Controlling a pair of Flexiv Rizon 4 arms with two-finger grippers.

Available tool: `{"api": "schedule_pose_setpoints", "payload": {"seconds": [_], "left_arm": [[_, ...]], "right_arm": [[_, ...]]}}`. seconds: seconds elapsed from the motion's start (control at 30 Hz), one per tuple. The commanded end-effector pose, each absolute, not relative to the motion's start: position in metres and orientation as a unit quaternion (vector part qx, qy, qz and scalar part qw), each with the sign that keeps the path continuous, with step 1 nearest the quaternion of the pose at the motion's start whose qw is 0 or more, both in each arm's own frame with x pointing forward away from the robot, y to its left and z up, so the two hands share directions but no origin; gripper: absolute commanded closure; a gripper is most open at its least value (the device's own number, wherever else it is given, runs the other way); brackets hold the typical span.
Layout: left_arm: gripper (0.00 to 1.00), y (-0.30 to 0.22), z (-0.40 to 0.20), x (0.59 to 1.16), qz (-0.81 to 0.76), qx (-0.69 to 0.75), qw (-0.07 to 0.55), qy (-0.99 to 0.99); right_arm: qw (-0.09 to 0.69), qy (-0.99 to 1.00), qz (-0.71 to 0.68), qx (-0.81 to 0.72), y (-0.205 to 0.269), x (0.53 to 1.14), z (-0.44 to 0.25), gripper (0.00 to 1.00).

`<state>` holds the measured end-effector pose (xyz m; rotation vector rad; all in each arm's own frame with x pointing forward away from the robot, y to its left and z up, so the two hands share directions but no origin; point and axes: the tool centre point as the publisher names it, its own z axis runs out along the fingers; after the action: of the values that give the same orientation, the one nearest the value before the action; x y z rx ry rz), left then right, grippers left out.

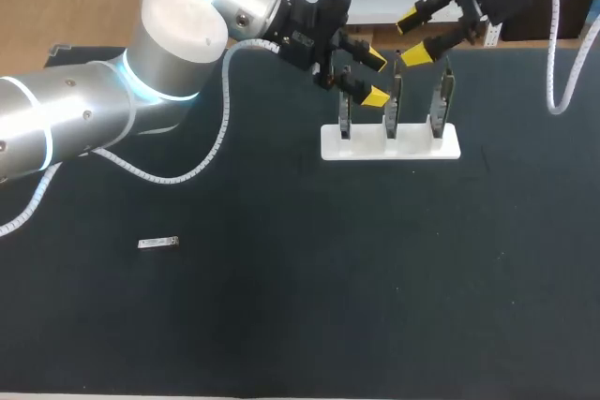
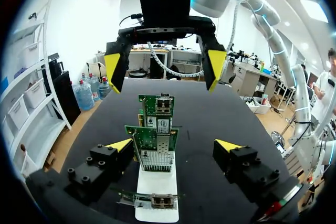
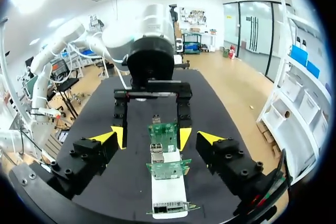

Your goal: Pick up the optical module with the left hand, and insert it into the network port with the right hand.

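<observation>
Head view: one optical module (image 1: 157, 244) lower left; three network cards (image 1: 395, 105) in one white holder (image 1: 390, 142); left gripper (image 1: 375, 78) and right gripper (image 1: 412, 37) spread, empty.

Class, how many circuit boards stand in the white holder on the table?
3, upright in a row in the white holder: left board by the left gripper, middle board at centre, right board near the right gripper. None seems hidden.

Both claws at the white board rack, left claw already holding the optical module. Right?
No: head view shows the optical module lying on the table, well away from the open, empty left claw. Rest holds.
</observation>
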<state>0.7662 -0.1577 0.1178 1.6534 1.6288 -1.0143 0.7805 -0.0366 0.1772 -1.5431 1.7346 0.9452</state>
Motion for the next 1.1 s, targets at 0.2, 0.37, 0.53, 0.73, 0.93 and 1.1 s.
{"api": "schedule_pose_setpoints", "payload": {"seconds": [0.2,0.37,0.53,0.73,0.93,1.1], "left_arm": [[0.00,-0.158,0.118,0.769,-0.382,0.624,0.297,0.614],[0.00,-0.158,0.118,0.769,-0.382,0.624,0.297,0.614],[0.00,-0.158,0.118,0.769,-0.382,0.624,0.297,0.614],[0.00,-0.158,0.118,0.769,-0.382,0.624,0.297,0.614],[0.00,-0.158,0.118,0.769,-0.382,0.624,0.297,0.614],[0.00,-0.158,0.118,0.769,-0.382,0.624,0.297,0.614]], "right_arm": [[0.321,0.645,0.336,-0.607,-0.044,0.785,0.185,1.00],[0.323,0.643,0.333,-0.610,-0.040,0.785,0.185,1.00],[0.318,0.640,0.333,-0.615,-0.035,0.784,0.184,1.00],[0.313,0.640,0.333,-0.618,-0.031,0.784,0.180,1.00],[0.305,0.641,0.332,-0.622,-0.030,0.786,0.177,1.00],[0.298,0.642,0.333,-0.623,-0.029,0.786,0.172,1.00]]}}
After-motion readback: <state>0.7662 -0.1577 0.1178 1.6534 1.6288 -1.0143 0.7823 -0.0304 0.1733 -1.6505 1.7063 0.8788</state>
